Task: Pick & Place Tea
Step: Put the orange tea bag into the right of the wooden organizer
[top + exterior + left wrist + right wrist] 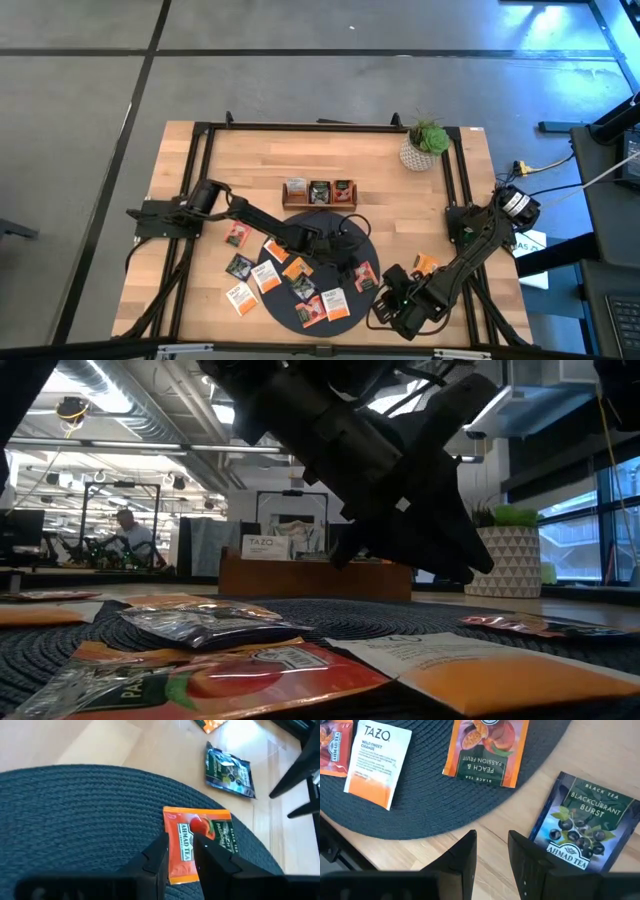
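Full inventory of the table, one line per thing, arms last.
Tea sachets: over a dozen; orange, red, black, white-orange; on and around the mat.
Blackcurrant sachet: one, blue-black, on the wood beside the mat's edge.
Mat: one, dark, round, table front centre.
Tray: one, brown wood, three compartments, behind the mat.
Plant pot: one, white, green plant, back right.
Left pincer: open, over a red-orange sachet.
Right pincer: open, empty, front right.

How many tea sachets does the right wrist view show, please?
4: an orange sachet cut off at the edge, the Tazo sachet and the peach sachet on the dark mat, the blackcurrant sachet beside it. More may lie outside.
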Tool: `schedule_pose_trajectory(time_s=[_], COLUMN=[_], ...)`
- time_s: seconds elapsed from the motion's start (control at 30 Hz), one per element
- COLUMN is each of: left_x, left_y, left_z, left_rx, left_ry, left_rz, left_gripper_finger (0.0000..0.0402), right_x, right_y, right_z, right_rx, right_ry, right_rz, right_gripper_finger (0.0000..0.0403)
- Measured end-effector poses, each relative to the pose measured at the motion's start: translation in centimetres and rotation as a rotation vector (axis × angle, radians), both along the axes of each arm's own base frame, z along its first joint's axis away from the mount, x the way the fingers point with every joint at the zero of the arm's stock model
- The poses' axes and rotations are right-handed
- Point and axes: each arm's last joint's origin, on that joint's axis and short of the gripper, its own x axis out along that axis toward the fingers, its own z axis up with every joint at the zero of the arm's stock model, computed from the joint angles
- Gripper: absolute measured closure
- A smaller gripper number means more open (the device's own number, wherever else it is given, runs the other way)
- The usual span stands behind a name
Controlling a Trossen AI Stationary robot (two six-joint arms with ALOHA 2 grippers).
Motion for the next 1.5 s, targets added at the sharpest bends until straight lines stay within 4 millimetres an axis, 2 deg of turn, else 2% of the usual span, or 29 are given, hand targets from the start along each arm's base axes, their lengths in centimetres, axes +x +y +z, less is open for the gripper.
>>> schedule_pose_trajectory(time_s=[0.4, 0.73, 1.13, 1.5], left_x=[-0.1, 0.1, -0.2, -0.9], left_y=[-0.2, -0.8, -0.7, -1.8], left_z=[-0.1, -2.9, -3.0, -3.4], left_rx=[0.005, -0.010, 0.018, 0.119], left_ry=[0.001, 0.038, 0.086, 0.115], left_rz=[-0.002, 0.026, 0.039, 0.062], left_gripper_finger=[0.0318, 0.0318, 0.0316, 0.0316], right_x=[0.0, 0.0, 0.2, 0.8], right_y=[0.0, 0.0, 0.1, -0.1], right_z=[0.0, 0.0, 0.0, 0.1], right_rx=[-0.001, 0.001, 0.024, 0.065], right_ry=[0.000, -0.001, -0.015, -0.038], right_rz=[0.001, -0.002, -0.027, -0.084], right_gripper_finger=[0.0289, 0.0289, 0.0289, 0.0289])
